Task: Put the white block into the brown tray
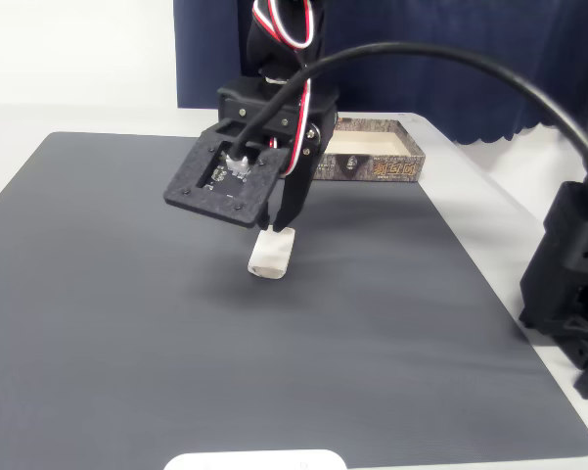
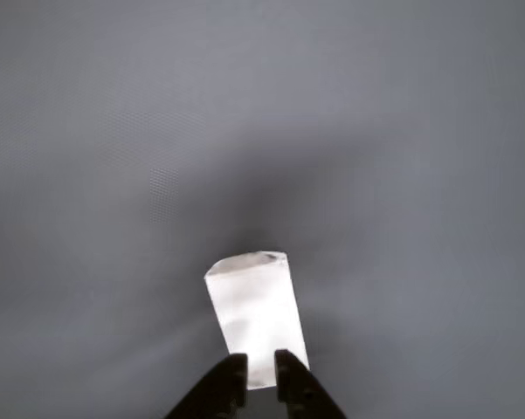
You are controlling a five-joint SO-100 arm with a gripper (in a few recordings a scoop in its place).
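The white block is small and off-white, over the middle of the dark grey mat. My black gripper comes down on its far end. In the wrist view the two fingertips stand close together on the near end of the white block, with white showing in the narrow gap between them. The rest of the block sticks out past the tips. The brown tray has bark-patterned walls and a pale inside. It sits at the mat's far right edge, behind and to the right of the gripper.
The dark grey mat covers most of the white table. A thick black cable arcs over the right side. Black arm hardware stands at the right edge. A flat white rounded slab lies at the front edge.
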